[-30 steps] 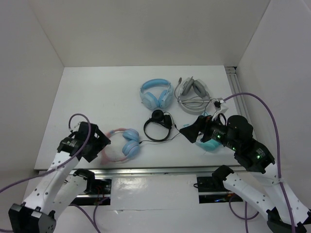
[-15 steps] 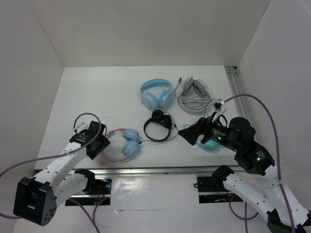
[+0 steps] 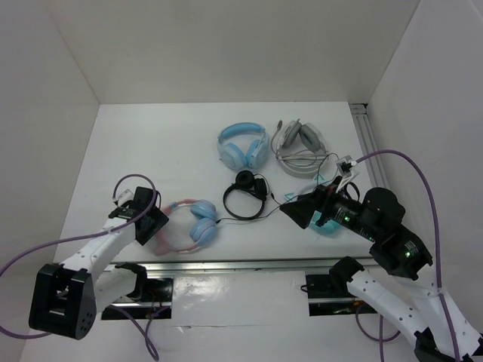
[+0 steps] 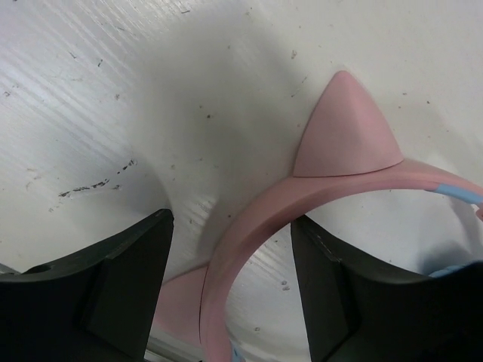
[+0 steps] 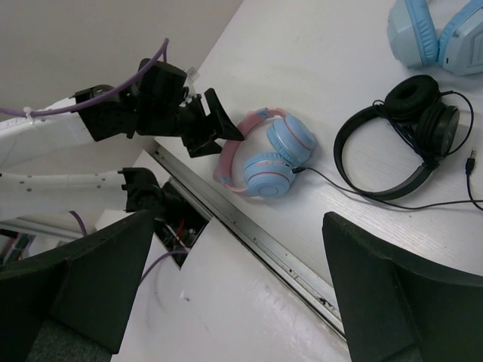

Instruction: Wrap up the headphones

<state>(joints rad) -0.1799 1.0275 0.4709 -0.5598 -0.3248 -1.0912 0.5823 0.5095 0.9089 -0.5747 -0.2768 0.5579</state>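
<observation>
The headphones (image 3: 198, 226) lie near the table's front left, with a pink cat-ear headband (image 4: 347, 128) and two light blue cups (image 5: 278, 154). A thin black cable (image 5: 343, 187) runs right from one cup. My left gripper (image 3: 153, 225) is down on the table at the headband's left end. In the left wrist view its jaws (image 4: 230, 226) stand on either side of the pink band; the right finger is close against it and a gap shows beside the left finger. My right gripper (image 3: 296, 209) hangs wide open above the front right, holding nothing (image 5: 238, 256).
Black on-ear headphones (image 3: 247, 194) lie mid-table, right of the pink pair. An all-blue pair (image 3: 243, 145) and a white-grey pair (image 3: 300, 141) sit farther back. A teal item (image 3: 326, 225) shows under the right arm. The metal front rail (image 5: 249, 219) runs just in front of the pink pair.
My left gripper has swung in over the pink headband's end and its jaws have narrowed around the band. My right arm has drifted slightly right, still open.
</observation>
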